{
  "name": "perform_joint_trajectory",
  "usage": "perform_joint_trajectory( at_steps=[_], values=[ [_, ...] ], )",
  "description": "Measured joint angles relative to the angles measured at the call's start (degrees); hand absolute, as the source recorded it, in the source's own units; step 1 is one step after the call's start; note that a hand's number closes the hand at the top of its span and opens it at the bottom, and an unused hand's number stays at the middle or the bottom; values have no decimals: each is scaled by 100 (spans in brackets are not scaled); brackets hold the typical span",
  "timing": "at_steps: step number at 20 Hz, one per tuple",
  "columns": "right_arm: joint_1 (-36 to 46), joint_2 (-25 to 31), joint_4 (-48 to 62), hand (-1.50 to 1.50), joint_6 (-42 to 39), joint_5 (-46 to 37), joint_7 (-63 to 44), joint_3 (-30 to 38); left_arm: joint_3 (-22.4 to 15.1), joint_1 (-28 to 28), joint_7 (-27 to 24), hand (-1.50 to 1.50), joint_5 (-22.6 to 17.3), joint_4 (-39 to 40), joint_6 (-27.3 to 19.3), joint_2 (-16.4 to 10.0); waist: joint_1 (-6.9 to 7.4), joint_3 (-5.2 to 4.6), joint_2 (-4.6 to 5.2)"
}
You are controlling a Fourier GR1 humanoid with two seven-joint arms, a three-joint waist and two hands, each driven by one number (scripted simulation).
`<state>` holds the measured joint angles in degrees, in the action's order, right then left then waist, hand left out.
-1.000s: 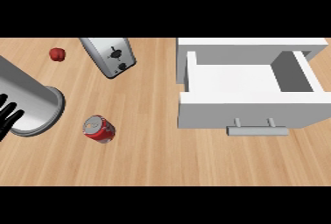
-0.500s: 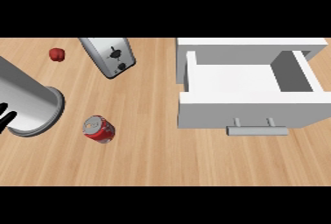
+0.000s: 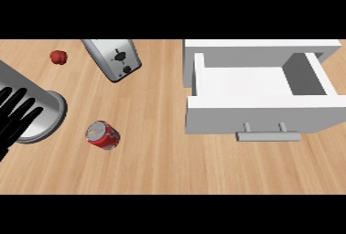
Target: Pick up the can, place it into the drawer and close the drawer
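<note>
A red can (image 3: pixel 103 135) stands upright on the wooden counter, left of centre. At the right, the white drawer (image 3: pixel 256 114) stands pulled open with nothing inside, its grey handle (image 3: pixel 268 135) facing me. My left hand (image 3: pixel 15 116) shows at the left edge with straight fingers pointing up, in front of a big grey cylinder (image 3: pixel 42 106). It holds nothing and is a short way left of the can, not touching it. My right hand is out of view.
A silver toaster (image 3: pixel 115 59) lies tilted at the back, left of centre. A small red object (image 3: pixel 59 56) sits at the back left. Bare wood (image 3: pixel 169 160) runs between the can and the drawer and along the front.
My left hand has come further into view from the left edge, fingers spread upward. The can and the drawer have not moved.
</note>
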<state>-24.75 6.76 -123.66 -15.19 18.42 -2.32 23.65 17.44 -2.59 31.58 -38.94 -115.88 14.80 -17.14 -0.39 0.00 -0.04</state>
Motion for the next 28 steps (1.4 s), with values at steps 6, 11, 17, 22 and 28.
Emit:
perform_joint_trajectory(
  at_steps=[6, 11, 17, 22, 28],
  values=[
    [-83, 59, -2, -150, -332, 384, -106, 458, -286, 357, -222, -150, 486, 590, -68, 267, -8, 0, 2],
    [20, 12, 114, -150, -516, 406, -141, 655, -502, 459, -549, -150, 995, 1028, -19, 470, 0, 0, 3],
    [52, -4, 148, -150, -762, 577, -208, 930, -682, 490, -1269, -150, 1619, 1801, 141, 710, -2, -1, 4],
    [-71, -193, -57, -150, -954, 613, -301, 1054, -742, 460, -1826, -150, 2032, 2323, 134, 867, 1, -2, 2],
    [-34, -259, -80, -150, -1090, 671, -421, 1198, -646, 486, -2687, -150, 2483, 3153, 145, 894, 2, -2, 4]
  ],
)
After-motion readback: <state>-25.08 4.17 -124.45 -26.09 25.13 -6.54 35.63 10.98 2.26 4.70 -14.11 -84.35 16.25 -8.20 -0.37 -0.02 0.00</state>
